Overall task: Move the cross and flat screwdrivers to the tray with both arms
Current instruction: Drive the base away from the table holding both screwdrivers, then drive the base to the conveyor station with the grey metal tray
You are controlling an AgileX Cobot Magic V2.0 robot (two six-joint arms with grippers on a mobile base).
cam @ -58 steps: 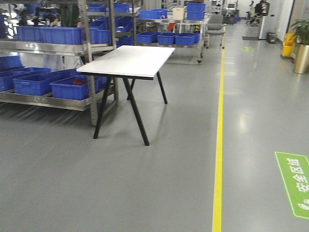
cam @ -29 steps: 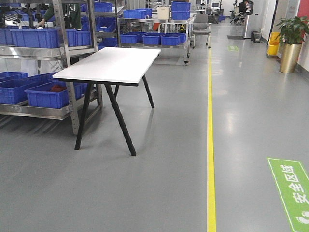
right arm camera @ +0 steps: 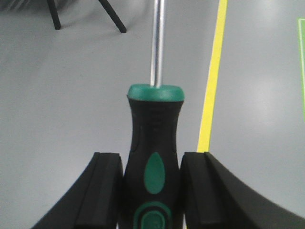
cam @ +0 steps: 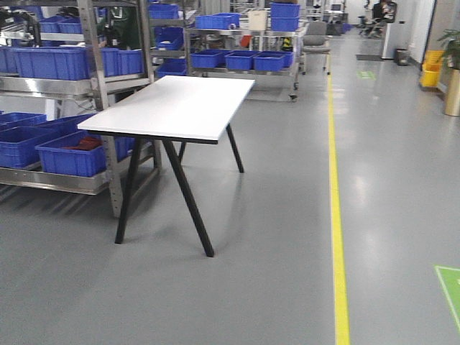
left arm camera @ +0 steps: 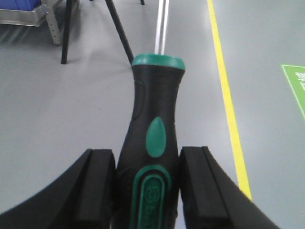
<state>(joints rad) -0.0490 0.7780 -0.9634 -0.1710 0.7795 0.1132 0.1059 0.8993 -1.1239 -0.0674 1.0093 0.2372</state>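
Here the left jaws are gripping the handle of one screwdriver: the two black pads are pressing against its black-and-green grip from either side, low on the handle, with no gap showing. The handle is reaching straight forward from between the jaws. Its green collar is sitting at the far end, and the thin grey shaft is running on ahead and out of the top of the left wrist view. The tip is lying out of view, so I cannot tell whether this is the cross or the flat one.

The right jaws are clamping the second screwdriver in the same way, shut on its handle, with its shaft also pointing ahead and its tip also lying out of view.

Below and beyond both pairs of jaws the grey floor is spreading out. A yellow line is running away just to the right of the jaws, and a green floor marking is lying further right. Ahead and to the left of the jaws a white surface is standing on splayed black legs. Metal shelving is standing just behind it, holding blue bins
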